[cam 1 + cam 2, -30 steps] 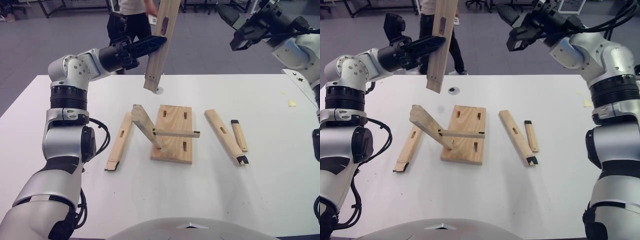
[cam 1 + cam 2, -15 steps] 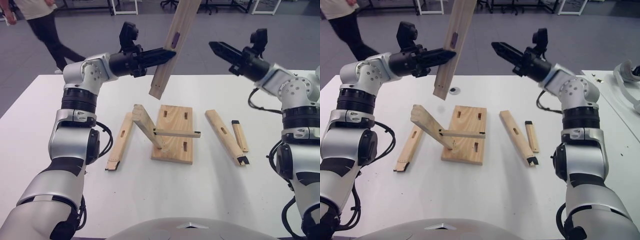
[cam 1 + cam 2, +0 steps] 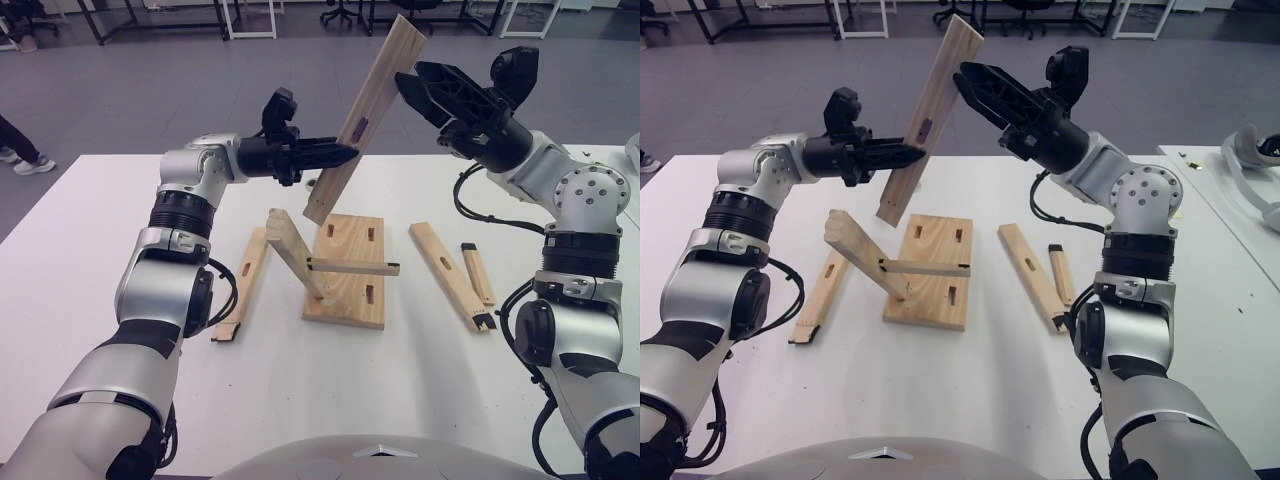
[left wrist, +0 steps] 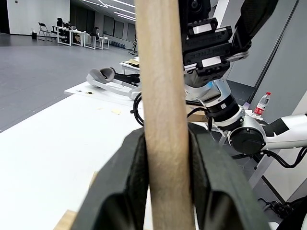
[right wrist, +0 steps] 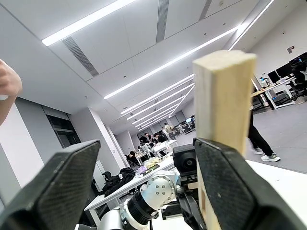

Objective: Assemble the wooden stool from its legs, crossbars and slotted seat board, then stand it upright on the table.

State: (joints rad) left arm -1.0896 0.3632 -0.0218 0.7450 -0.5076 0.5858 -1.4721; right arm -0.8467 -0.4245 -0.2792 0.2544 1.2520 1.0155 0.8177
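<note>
My left gripper (image 3: 343,154) is shut on a long wooden leg (image 3: 362,112), held tilted in the air above the seat board's far edge. In the left wrist view the leg (image 4: 163,96) is clamped between the fingers (image 4: 129,187). My right gripper (image 3: 412,80) is open, high up, right by the leg's upper end (image 5: 223,96). The slotted seat board (image 3: 346,292) lies flat mid-table. A second leg (image 3: 290,246) leans up from it, with a crossbar (image 3: 352,266) plugged into it. Loose legs lie to the left (image 3: 240,283) and right (image 3: 446,272), next to a short crossbar (image 3: 478,272).
The white table (image 3: 330,400) has open room in front of the board and at both sides. Its far edge runs just behind the held leg. A white object (image 3: 1255,150) rests on a neighbouring table to the right.
The right arm swung in from the far right until its open gripper reached the held leg's upper end. The left gripper brought the leg lower and more tilted, over the board.
</note>
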